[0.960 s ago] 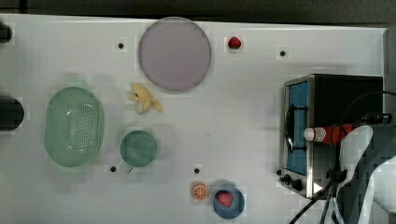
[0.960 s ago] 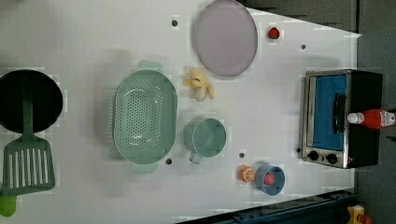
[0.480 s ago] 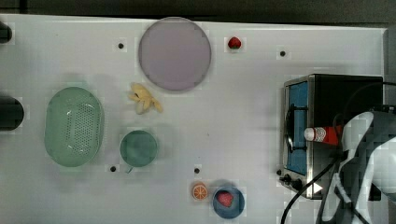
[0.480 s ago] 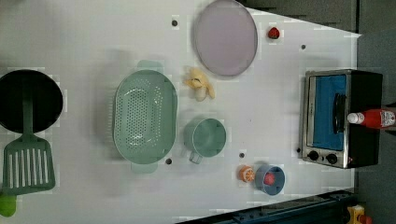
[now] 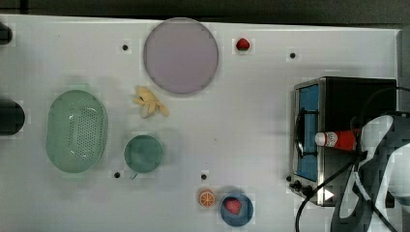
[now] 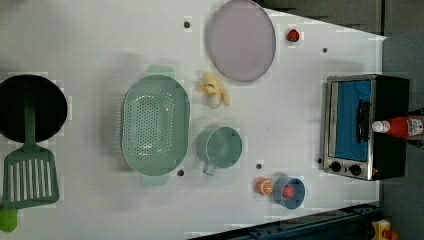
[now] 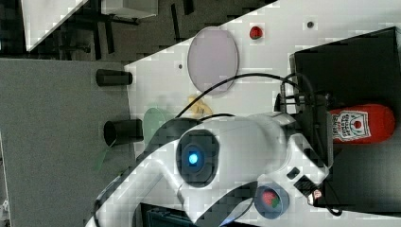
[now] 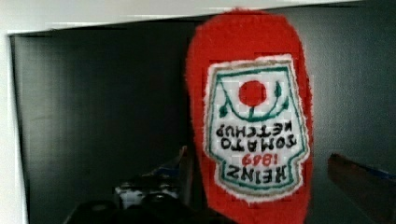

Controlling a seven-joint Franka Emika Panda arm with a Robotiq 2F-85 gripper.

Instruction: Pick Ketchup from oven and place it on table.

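The ketchup is seen in the top view lying on the oven's black top, white cap toward the door; its far end is covered by the white arm.

In the left view the bottle's base is cut off at the frame edge, and the bench carries a green colander, a mug and a lilac plate.

In the right view the arm hides the cap end.

In the wrist view the red body and its white label are seen close between two dark fingers, one at each side of it; the jaws are not clenched on it.
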